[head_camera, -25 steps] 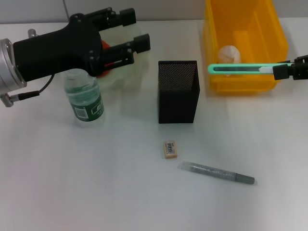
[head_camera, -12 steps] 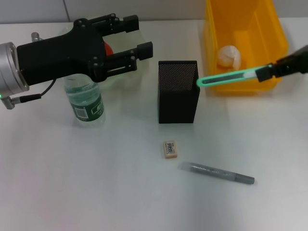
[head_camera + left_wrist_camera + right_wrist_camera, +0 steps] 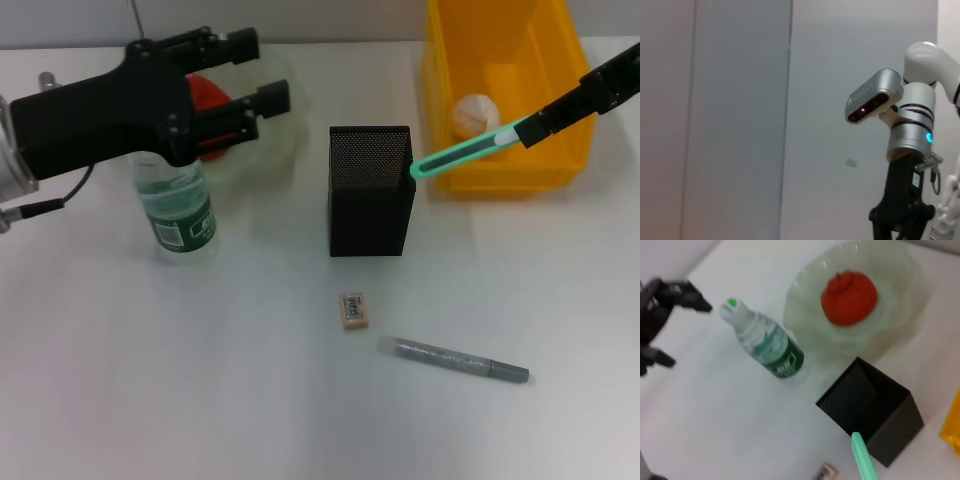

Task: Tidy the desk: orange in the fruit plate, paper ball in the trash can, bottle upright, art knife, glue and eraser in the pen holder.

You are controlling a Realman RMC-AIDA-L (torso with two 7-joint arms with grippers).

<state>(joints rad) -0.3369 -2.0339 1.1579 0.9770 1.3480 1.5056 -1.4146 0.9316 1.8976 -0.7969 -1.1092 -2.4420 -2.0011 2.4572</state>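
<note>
Now the right gripper (image 3: pixel 545 122), jaws clamped on the art knife (image 3: pixel 468 154), is angling its tip beside the pen holder (image 3: pixel 369 190); it risks snagging the rim. The left gripper (image 3: pixel 262 73) is hovering, jaws wide.

One bottle (image 3: pixel 180 205), orange (image 3: pixel 208 92), eraser (image 3: pixel 353 309), glue (image 3: pixel 455 361), art knife (image 3: pixel 462 155), pen holder (image 3: pixel 369 200).

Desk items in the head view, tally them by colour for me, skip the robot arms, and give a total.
Black: 1, mesh pen holder
Yellow: 1, plastic bin
White: 1, crumpled paper ball
Green: 2, capped clear bottle, teal art knife
Red-orange: 1, orange
Translucent: 1, fruit plate
Beige: 1, eraser
Grey: 1, glue pen
Total: 9
</note>
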